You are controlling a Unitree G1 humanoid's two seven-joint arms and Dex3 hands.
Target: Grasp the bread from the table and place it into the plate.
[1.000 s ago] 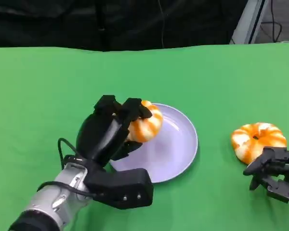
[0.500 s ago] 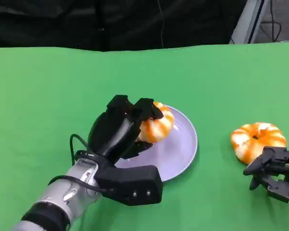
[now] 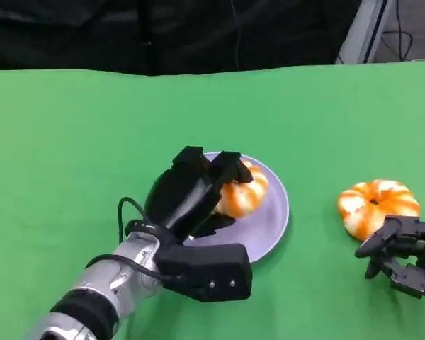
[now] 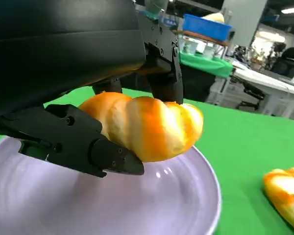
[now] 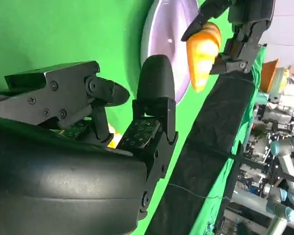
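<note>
Head view: your left hand (image 3: 191, 195) grips the bread (image 3: 244, 191) above the plate (image 3: 273, 219), which sits near the middle of the green table (image 3: 71, 142). A second bread (image 3: 377, 205) lies toward the table's right edge, with your right hand (image 3: 404, 255) just beside it on the near side; it holds nothing, and its fingers are spread only a little.

Left wrist view: the bread is pinched between the fingers (image 4: 112, 156), apparently clear of the plate's surface.

Right wrist view: the fingers (image 5: 154, 83) are apart and empty.

The step in hand is judged to be placement: lower the bread onto the plate, then spread the fingers.
</note>
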